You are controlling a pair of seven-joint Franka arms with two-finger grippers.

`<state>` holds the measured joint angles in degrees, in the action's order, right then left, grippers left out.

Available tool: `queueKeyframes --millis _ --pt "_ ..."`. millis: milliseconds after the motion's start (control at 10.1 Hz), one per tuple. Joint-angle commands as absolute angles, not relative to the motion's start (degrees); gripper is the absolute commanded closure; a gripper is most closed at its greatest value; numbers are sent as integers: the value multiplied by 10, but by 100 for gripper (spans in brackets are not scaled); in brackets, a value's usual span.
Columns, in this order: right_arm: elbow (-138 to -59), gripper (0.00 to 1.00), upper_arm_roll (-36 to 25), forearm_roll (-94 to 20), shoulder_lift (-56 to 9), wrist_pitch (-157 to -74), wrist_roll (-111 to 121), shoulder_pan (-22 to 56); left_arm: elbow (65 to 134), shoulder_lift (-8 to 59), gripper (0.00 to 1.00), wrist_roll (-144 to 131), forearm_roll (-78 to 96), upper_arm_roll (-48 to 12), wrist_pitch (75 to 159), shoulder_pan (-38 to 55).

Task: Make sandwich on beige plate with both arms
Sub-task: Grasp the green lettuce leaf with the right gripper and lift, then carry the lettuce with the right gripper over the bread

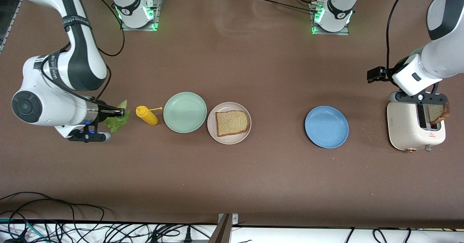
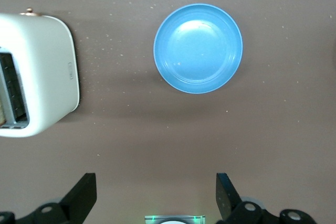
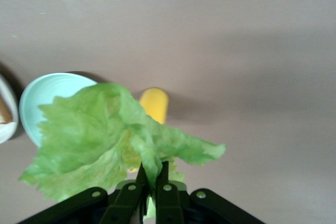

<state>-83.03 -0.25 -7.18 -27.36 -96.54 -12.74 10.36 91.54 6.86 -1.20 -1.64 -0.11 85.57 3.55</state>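
Note:
A slice of brown-crusted bread [image 1: 232, 122] lies flat on the beige plate [image 1: 216, 134]. My right gripper [image 1: 115, 116] is shut on a crinkled green lettuce leaf [image 1: 116, 122], held over the table at the right arm's end, beside the yellow bottle. In the right wrist view the leaf [image 3: 100, 135] fans out from the shut right gripper [image 3: 152, 176]. A second bread slice [image 1: 439, 113] stands in the toaster [image 1: 406, 127]. My left gripper [image 1: 422, 98] hangs open above the toaster with nothing in it. Its fingers [image 2: 84, 199] stand wide apart over bare table.
A yellow squeeze bottle [image 1: 146, 115] lies between the lettuce and a mint-green plate [image 1: 185, 112], which sits beside the beige plate. A blue plate [image 1: 326, 127] rests between the beige plate and the toaster. Cables run along the table edge nearest the front camera.

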Motion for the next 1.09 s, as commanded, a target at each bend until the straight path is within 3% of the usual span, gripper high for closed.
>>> queueKeyframes --millis 0,496,694,992 --pt "-804 100 -5 -90 -285 -955 -238 151 940 30 0 -25 -29 6 867 41" --pt "-784 100 -5 -90 -357 -1135 -499 282 918 1 0 -33 -25 25 833 52" --pt "-731 100 -6 -89 -415 -1177 -588 323 883 2 0 -33 -15 25 787 53" --pt "-727 94 9 -121 -467 -1230 -642 343 860 8 0 -32 -11 25 760 51"
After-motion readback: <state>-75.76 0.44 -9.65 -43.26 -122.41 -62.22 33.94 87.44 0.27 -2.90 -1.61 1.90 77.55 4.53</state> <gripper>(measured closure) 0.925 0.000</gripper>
